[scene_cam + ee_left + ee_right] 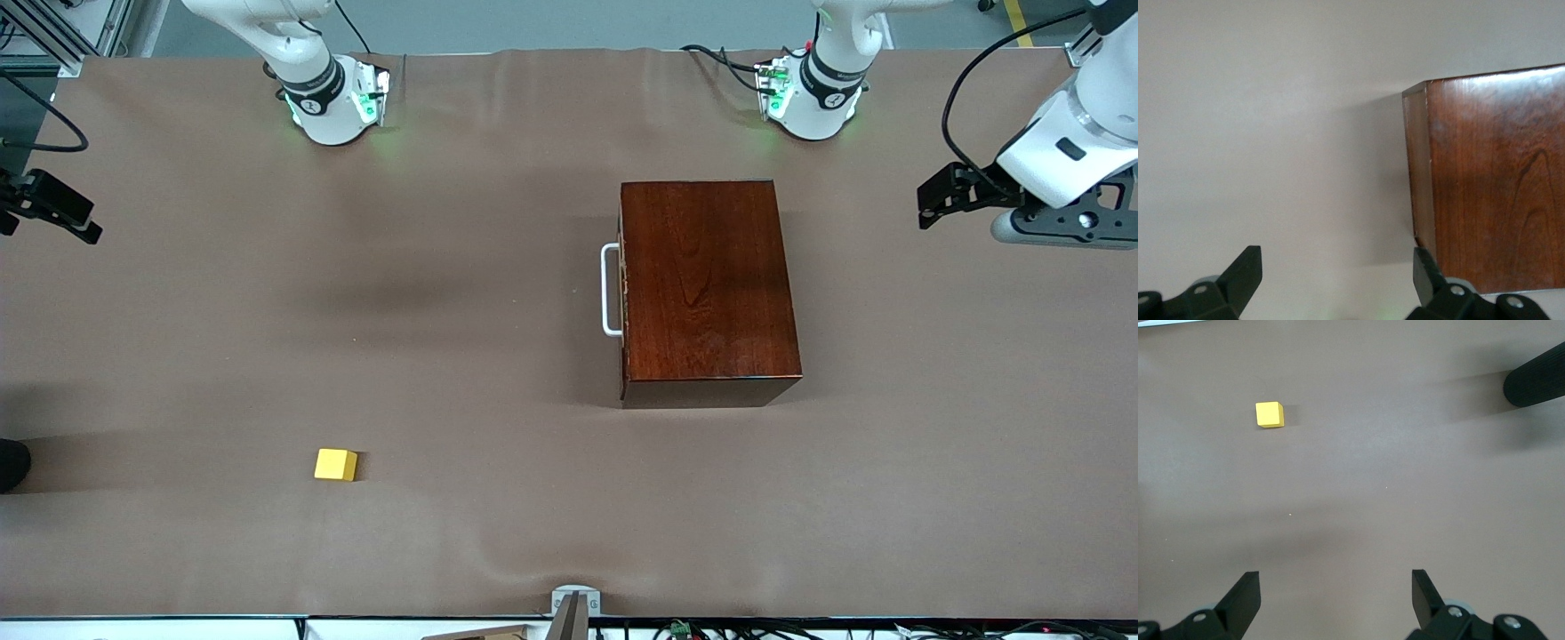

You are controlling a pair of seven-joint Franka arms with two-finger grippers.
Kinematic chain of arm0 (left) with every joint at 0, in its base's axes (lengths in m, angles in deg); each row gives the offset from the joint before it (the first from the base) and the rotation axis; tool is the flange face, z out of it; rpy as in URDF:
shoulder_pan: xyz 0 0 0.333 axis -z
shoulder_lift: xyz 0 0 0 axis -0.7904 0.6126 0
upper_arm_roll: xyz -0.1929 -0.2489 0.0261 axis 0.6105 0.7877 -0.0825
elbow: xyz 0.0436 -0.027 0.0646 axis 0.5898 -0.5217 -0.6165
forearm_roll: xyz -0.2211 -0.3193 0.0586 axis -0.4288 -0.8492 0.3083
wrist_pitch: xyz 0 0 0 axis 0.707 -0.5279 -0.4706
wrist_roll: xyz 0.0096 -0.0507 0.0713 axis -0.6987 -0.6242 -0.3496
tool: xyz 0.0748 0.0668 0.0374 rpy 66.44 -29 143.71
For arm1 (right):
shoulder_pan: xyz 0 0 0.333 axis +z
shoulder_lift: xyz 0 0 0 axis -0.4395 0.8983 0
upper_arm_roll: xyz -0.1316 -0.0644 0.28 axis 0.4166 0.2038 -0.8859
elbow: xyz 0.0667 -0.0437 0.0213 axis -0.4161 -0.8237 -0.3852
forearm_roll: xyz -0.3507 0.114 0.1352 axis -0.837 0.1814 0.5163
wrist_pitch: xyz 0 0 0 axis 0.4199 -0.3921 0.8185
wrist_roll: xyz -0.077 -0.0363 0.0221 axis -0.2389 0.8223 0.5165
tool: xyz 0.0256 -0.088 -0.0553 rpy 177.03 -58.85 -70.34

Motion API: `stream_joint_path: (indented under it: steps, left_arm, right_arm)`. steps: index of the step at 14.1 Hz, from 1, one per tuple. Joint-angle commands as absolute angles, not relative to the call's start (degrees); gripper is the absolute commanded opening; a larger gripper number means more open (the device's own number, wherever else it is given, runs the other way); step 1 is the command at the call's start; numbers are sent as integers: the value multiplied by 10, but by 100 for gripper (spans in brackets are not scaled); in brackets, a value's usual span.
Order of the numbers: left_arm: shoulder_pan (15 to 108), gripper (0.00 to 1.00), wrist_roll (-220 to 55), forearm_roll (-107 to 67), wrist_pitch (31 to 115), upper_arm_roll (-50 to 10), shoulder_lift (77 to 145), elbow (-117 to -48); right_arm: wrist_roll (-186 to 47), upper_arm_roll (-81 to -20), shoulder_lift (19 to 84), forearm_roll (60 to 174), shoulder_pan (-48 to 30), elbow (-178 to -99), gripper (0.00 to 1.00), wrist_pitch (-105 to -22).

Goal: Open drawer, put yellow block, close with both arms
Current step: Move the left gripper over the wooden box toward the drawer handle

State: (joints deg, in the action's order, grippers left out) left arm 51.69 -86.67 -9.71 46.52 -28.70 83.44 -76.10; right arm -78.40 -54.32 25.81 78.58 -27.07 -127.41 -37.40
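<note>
The mahogany wooden box (pixel 707 284) stands toward the left arm's end of the table. Its drawer (pixel 624 293) is shut, and the white loop handle (pixel 611 290) faces the right arm's end. The yellow block (pixel 335 464) lies on the brown table, nearer the front camera and toward the right arm's end. My left gripper (pixel 929 206) hangs open and empty beside the box at the left arm's end; its wrist view shows the box (pixel 1498 187) ahead of the left gripper (pixel 1337 267). My right gripper (pixel 76 218) is open at the table's other end, with the block (pixel 1269 414) well ahead of the right gripper (pixel 1336 587).
A black rounded object (pixel 11 464) pokes in at the right arm's end of the table, seen as a black cylinder (pixel 1535 383) in the right wrist view. A small grey mount (pixel 573 609) sits at the table's front edge. The brown cover (pixel 444 356) is slightly wrinkled.
</note>
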Motion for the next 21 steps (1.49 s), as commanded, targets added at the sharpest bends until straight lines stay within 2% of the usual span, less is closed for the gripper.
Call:
stream_joint_path:
  steps: [1, 8, 14, 18, 21]
  left_arm:
    - [522, 100, -859, -105, 481, -282, 846, -751]
    - [535, 100, -785, -105, 475, -268, 901, -677]
    - [551, 100, -710, -122, 459, -263, 928, -644]
    - [568, 100, -633, -122, 408, -261, 982, -568]
    - [569, 100, -594, -135, 405, -258, 993, -558]
  right_arm:
    - [-779, -548, 263, 790, -278, -1263, 100, -367]
    - [-778, -550, 263, 791, -275, -1263, 100, -368]
    - [-777, -550, 264, 790, -274, -1265, 100, -369]
    - [-777, -550, 268, 790, -271, -1265, 100, -369]
    - [-777, -550, 268, 790, -271, -1264, 100, -369]
